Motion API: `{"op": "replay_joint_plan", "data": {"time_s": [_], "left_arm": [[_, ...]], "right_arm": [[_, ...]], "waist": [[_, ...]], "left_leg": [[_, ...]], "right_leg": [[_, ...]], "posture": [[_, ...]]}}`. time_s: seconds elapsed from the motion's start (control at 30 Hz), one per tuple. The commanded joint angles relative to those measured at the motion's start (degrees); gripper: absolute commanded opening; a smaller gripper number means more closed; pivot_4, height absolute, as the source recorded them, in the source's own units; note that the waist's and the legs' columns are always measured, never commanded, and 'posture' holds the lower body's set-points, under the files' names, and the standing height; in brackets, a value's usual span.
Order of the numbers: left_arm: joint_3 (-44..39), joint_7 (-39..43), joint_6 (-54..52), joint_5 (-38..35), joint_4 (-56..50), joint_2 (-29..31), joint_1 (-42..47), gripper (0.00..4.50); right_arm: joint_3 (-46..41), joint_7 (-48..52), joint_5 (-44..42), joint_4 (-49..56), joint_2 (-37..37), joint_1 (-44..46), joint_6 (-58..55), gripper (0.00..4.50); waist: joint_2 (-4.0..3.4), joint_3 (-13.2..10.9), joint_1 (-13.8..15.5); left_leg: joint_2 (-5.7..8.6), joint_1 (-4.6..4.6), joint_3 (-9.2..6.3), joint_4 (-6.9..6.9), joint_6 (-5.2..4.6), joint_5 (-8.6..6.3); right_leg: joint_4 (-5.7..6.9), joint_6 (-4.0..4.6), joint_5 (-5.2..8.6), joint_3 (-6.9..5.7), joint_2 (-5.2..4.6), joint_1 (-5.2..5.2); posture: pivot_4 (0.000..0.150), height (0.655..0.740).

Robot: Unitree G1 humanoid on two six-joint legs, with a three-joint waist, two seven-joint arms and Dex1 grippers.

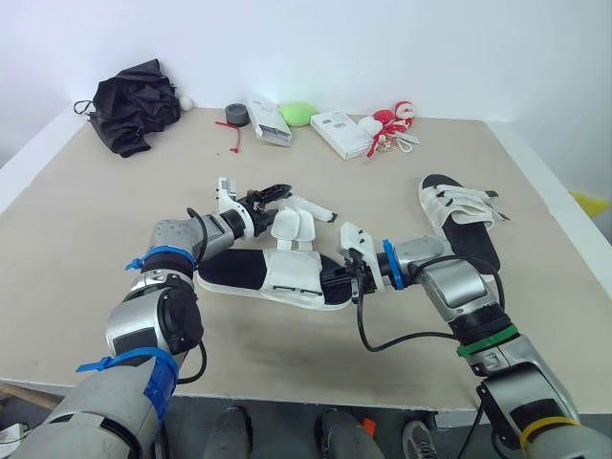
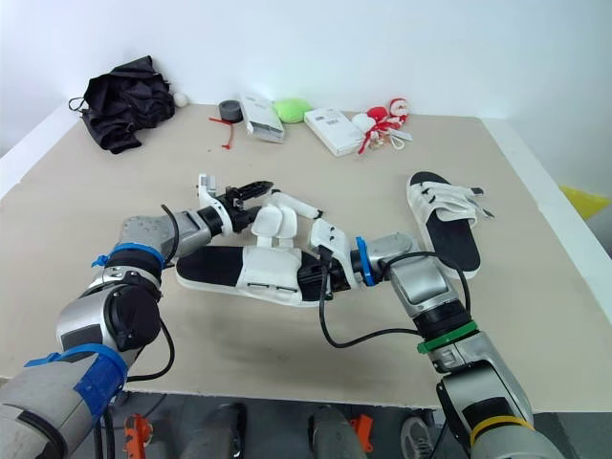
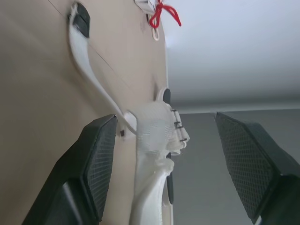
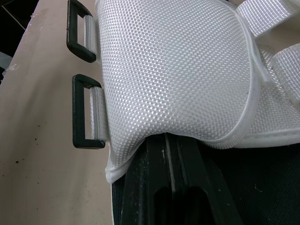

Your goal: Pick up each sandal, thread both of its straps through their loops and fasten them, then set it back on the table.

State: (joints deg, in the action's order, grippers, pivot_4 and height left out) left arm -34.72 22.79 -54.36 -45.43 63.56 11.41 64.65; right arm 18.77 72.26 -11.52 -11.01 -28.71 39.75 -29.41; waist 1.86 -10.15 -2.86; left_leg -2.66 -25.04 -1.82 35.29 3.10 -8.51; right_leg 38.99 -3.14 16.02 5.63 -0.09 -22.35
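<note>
Table [image 1: 86, 201]: near sandal [image 1: 234, 271] lies mid-table, long axis 9-to-3 o'clock. Right gripper [image 1: 333, 279], fingers closed, is tucked under the upper flap (3 o'clock side). Left gripper [image 1: 274, 195], jaws wide, faces the loose strap [image 3: 77, 44] at 12 o'clock, the nearer arm.

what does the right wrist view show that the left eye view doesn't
Right wrist view: a close look at two black loops beside the woven white upper, both unthreaded, with the shut right pincer tucked under the upper's edge.
Left eye view: the open left pincer at the loose straps, the second sandal lying apart to the right, and a black bundle at the far corner.
Both: the near sandal on the table.
</note>
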Motion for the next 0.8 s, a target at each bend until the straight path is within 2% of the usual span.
{"op": "replay_joint_plan", "data": {"time_s": [0.03,0.8], "left_arm": [[-1.3,-0.1,-1.7,-1.6,-1.4,-0.5,1.8,3.40],[-2.5,0.3,-9.3,-4.4,-7.5,-1.7,1.4,3.40]], "right_arm": [[1.9,-0.5,1.6,-1.7,-0.5,-1.9,-1.6,0.00],[1.4,-1.1,1.5,-1.1,-0.1,-2.5,-2.1,0.00]], "waist": [[0.00,0.0,0.0],[0.01,0.0,-0.1]], "left_leg": [[0.00,0.00,0.00,0.00,0.00,0.00],[0.00,0.00,-0.01,0.00,0.01,0.00]], "right_leg": [[0.00,0.00,0.00,0.00,0.00,0.00],[0.00,-0.01,0.00,0.00,0.00,0.00]], "posture": [[0.150,0.7380],[0.150,0.7380]]}}
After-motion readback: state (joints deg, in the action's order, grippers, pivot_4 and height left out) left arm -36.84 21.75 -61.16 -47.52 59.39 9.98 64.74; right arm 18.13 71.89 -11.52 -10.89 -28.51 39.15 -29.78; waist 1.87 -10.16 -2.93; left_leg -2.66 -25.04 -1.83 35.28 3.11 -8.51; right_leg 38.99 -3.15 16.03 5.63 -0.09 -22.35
